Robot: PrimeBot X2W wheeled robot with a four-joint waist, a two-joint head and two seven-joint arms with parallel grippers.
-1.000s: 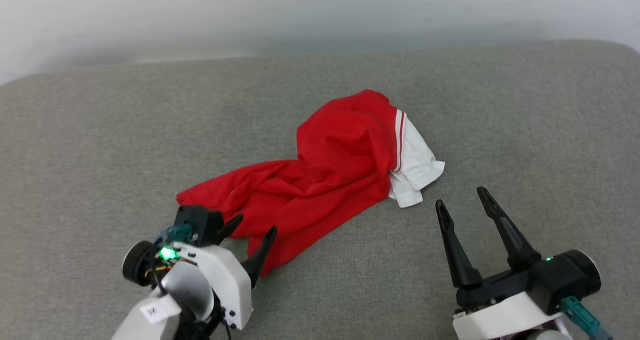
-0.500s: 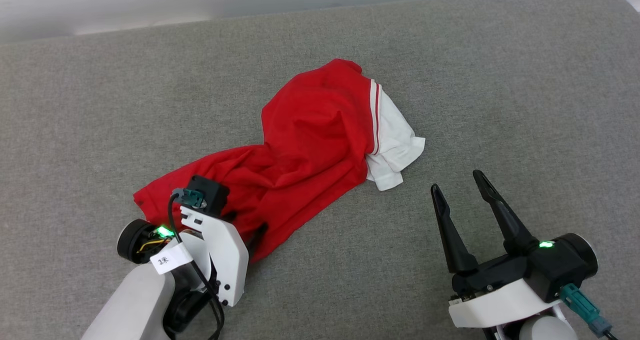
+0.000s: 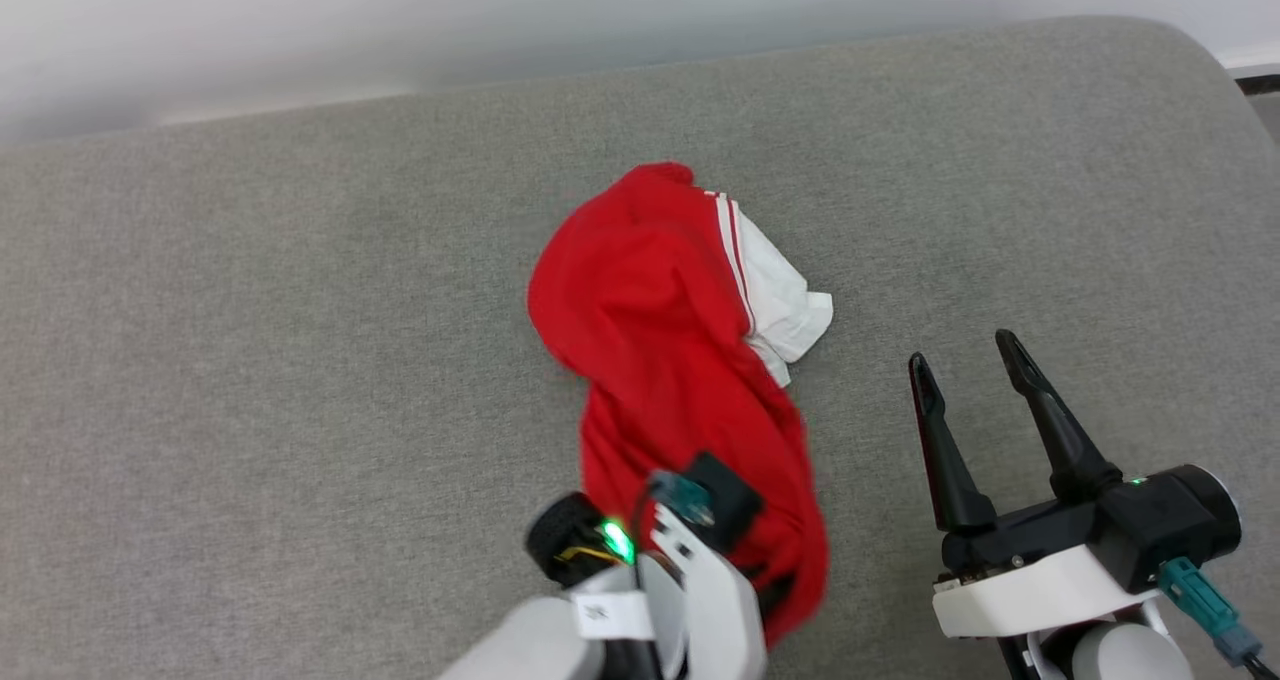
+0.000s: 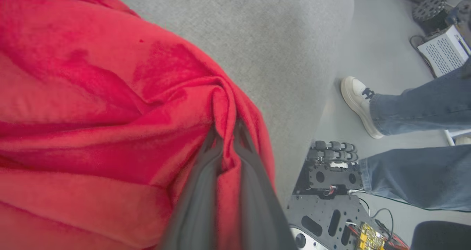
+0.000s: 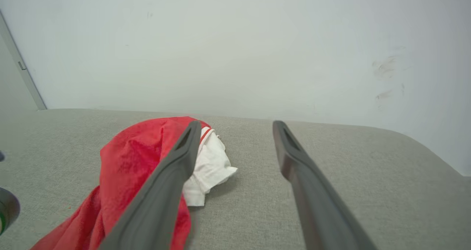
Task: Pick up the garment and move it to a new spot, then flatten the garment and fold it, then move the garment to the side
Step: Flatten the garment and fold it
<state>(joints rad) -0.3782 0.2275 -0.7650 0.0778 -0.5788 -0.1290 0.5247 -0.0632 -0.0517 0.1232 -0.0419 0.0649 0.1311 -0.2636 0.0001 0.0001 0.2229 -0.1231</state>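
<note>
A crumpled red jersey garment (image 3: 660, 310) lies in a long heap near the middle of the grey cloth-covered table (image 3: 250, 340), running from mid-table toward the near edge. One white short sleeve (image 3: 785, 300) pokes out on its right side, edged by red-and-white striped trim (image 3: 728, 250).

The left pincer (image 4: 227, 136) is clamped narrow on a bunched fold at the garment's near end. From the head view its white wrist housing hides that end and most of its fingers, and the cloth's lower edge is blurred. I cannot tell which face of the shirt is up.

The right pincer (image 3: 962, 355) hangs wide apart, holding nothing, just right of the garment.

I count one garment, one sleeve showing and two pincers. A person's two denim-clad legs (image 4: 415, 176) and one white shoe (image 4: 358, 104) are beyond the table's corner.
</note>
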